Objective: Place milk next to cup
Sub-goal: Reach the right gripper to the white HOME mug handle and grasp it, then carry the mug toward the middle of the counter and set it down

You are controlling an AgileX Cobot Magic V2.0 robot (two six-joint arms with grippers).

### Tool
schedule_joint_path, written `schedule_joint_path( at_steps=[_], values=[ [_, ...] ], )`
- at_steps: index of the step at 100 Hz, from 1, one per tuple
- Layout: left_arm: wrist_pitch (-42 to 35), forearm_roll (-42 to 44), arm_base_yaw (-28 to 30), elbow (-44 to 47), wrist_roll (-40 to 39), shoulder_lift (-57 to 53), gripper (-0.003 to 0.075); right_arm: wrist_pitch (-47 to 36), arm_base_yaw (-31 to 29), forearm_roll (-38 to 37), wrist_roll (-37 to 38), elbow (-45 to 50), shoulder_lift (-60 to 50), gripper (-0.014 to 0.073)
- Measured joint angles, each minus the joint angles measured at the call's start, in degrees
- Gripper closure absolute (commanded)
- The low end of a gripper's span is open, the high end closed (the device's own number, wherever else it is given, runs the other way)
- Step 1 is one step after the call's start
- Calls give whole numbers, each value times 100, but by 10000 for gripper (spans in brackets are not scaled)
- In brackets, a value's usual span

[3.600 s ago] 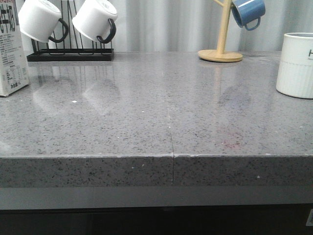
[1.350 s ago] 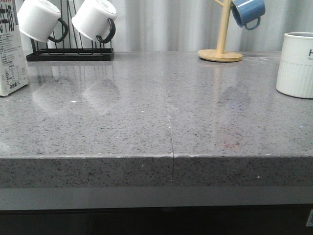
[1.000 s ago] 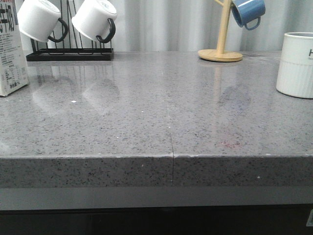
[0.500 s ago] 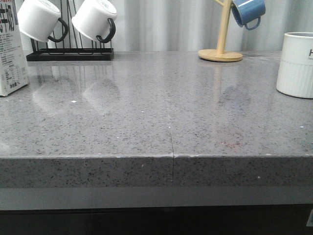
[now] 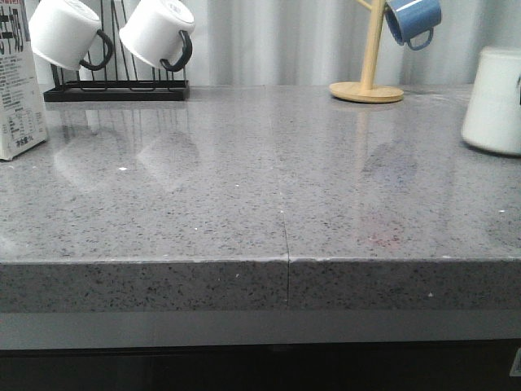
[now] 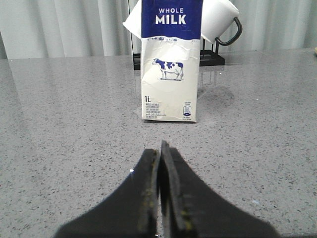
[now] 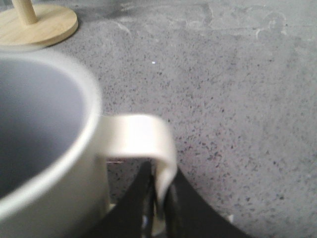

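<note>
The milk, a white carton with printed text, stands at the table's far left edge in the front view. In the left wrist view its dark blue "WHOLE MILK" top and cow picture face my left gripper. That gripper is shut, empty and a short way in front of the carton. The cream-white cup is at the far right, blurred and slightly raised. In the right wrist view my right gripper is shut on the cup's handle, beside the cup's body. Neither gripper shows in the front view.
A black rack at the back left holds two white mugs with black handles. A wooden mug tree with a blue mug stands at the back right. The grey stone table's front edge is near.
The cup has gone blurred, risen a little and turned; its printed letter no longer shows. The milk and everything else stay put.
</note>
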Motion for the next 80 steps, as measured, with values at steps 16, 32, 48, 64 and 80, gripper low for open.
schedule_joint_path(
  at_steps=[16, 32, 48, 64, 80],
  values=[
    [0, 0, 0, 0, 0, 0, 741, 125, 68, 0, 0, 0, -67, 626],
    [0, 0, 0, 0, 0, 0, 741, 418, 441, -9, 0, 0, -486, 626],
    [0, 0, 0, 0, 0, 0, 741, 502, 1056, -44, 0, 0, -768, 602],
    [0, 0, 0, 0, 0, 0, 741, 592, 1788, -44, 0, -12, -780, 542],
    [0, 0, 0, 0, 0, 0, 741, 592, 2471, -47, 0, -222, -628, 543]
  ],
)
